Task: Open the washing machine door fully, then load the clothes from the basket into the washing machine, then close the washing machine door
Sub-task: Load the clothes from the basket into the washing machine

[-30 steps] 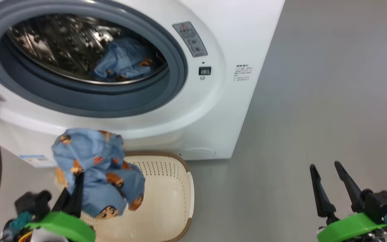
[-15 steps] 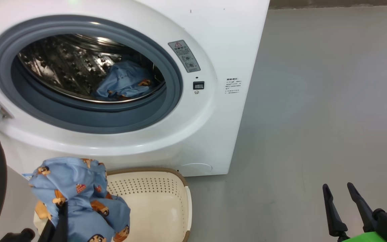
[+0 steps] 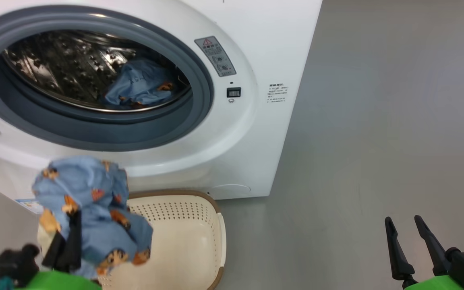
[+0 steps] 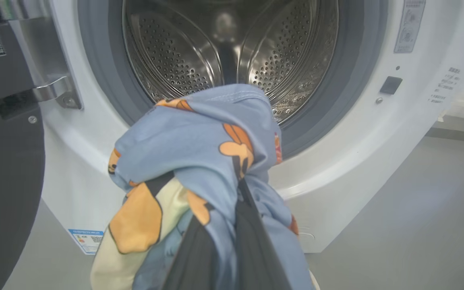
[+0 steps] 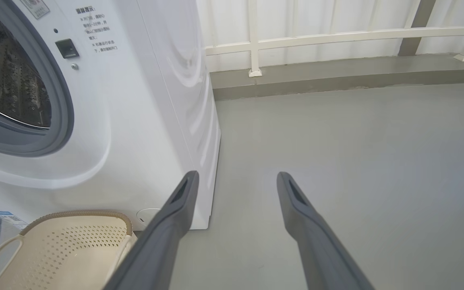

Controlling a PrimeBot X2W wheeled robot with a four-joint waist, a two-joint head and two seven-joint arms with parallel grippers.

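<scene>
The white washing machine [image 3: 256, 133] stands open, its steel drum [image 4: 232, 52] exposed, with one blue garment [image 3: 137, 86] lying inside. Its black door [image 4: 6, 161] is swung out at the left. My left gripper [image 3: 73, 225] is shut on a bundle of light blue bear-print clothes [image 3: 87, 201], held above the left end of the cream basket [image 3: 199, 241]. In the left wrist view the clothes [image 4: 199, 153] hang over the dark fingers [image 4: 252, 245], just before the drum's mouth. My right gripper [image 3: 403, 237] is open and holds nothing, over the floor to the right.
Grey floor [image 3: 377, 141] stretches to the right of the machine. The right wrist view has the basket [image 5: 67, 241], the machine's side [image 5: 175, 100] and a white railing [image 5: 336, 36] along the back wall. A blue label [image 4: 87, 239] marks the machine's lower corner.
The head camera has shifted. My left gripper has lifted the bundle somewhat higher above the basket, towards the drum opening. The right gripper stays open and has moved a little sideways.
</scene>
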